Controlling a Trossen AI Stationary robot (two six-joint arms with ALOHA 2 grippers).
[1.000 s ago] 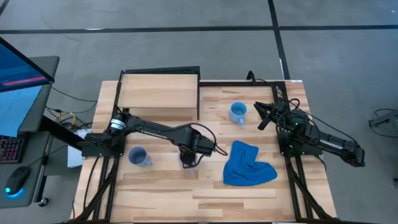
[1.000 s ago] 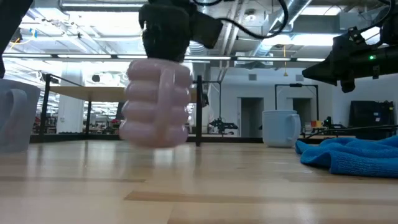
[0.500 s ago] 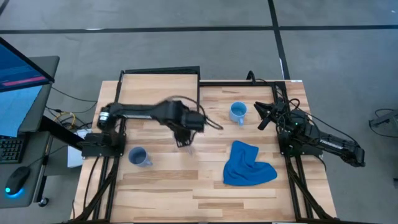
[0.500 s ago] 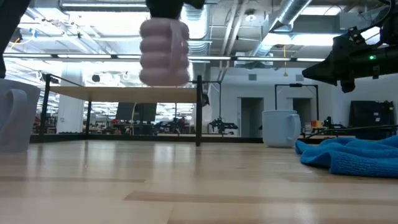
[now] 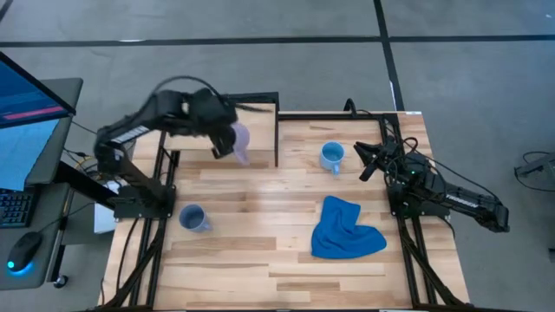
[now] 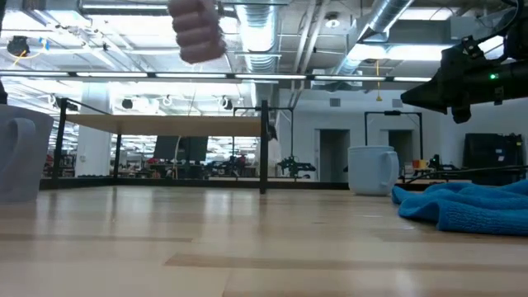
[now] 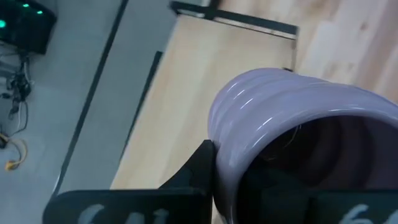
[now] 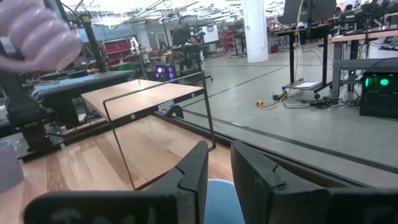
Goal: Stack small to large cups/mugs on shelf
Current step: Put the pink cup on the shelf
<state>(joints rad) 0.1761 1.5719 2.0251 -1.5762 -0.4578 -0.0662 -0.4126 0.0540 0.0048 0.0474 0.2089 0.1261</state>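
Note:
My left gripper (image 5: 225, 137) is shut on the pale purple ribbed mug (image 5: 240, 141), high above the right part of the light-wood shelf (image 5: 208, 130). The mug shows at the top of the low view (image 6: 196, 29). The grey-blue mug (image 5: 192, 217) stands on its base on the table at the left. The bright light blue mug (image 5: 331, 157) stands on its base right of the shelf. My right gripper (image 5: 364, 161) is open and empty beside the light blue mug. My left gripper holds the purple mug by its wall at the rim (image 7: 219, 163). One finger (image 7: 198, 169) lies on the outside; the other is lost in the dark inside of the mug. The mug is lifted clear, high above the shelf, and a little tilted.
A crumpled blue cloth (image 5: 347, 229) lies on the table at the right, near my right arm. The shelf's black frame post (image 6: 263, 147) stands between the shelf and the light blue mug (image 6: 371, 169). A monitor and keyboard sit off the table's left side.
My left gripper has risen and gone from the table's middle toward the far left, to above the shelf. It stays shut on the purple mug, which has come up off the table and now hangs high over the shelf.

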